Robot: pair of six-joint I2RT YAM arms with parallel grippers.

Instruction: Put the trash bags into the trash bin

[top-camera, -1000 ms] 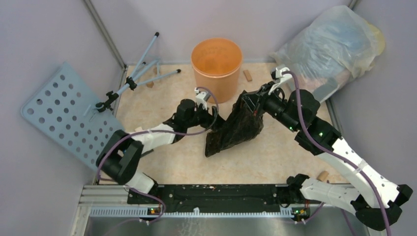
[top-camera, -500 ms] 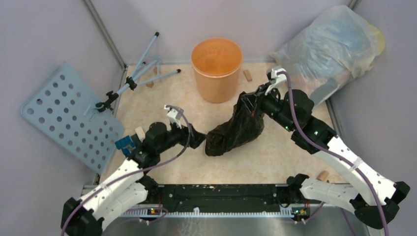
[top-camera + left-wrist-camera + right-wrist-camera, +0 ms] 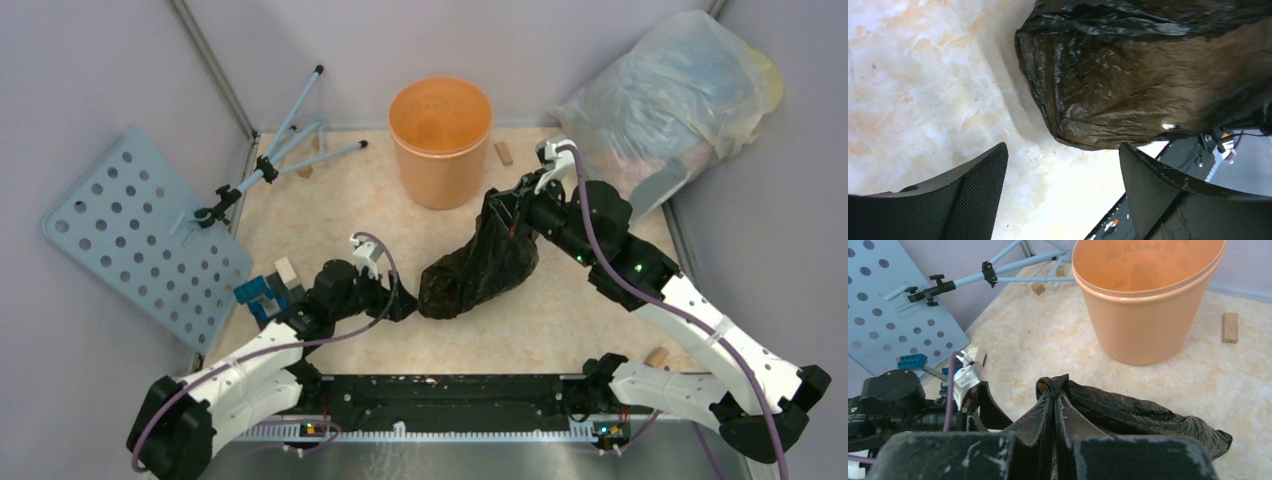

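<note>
Black, glossy and crinkled, the trash bag [image 3: 478,265] is stretching along a slanted line between the two claws. Its long axis is running from the bulging closed bottom, low at the left, up to a gathered neck at the right. The bottom is resting on the marbled tabletop [image 3: 330,205] and pointing at the left claw [image 3: 407,301]; the neck is pointing up into the right claw [image 3: 507,207].

Low over the tabletop, the left claw is standing spread wide and holding nothing. The bag's bottom [image 3: 1128,90] is sitting just ahead of its mesh-faced fingers [image 3: 979,184]; whether a fingertip is brushing the plastic I cannot tell.

Beyond both claws, on the far side of the bag and apart from it, the orange bucket [image 3: 441,140] is standing upright with its mouth open upward.

Pressed together, the right claw [image 3: 1053,396] is pinching the bunched neck of the bag [image 3: 1138,415] and holding that end clear of the tabletop, while the rest is sagging down and away beneath it. From this claw the bucket [image 3: 1148,320] is sitting ahead and a little to the right.
</note>
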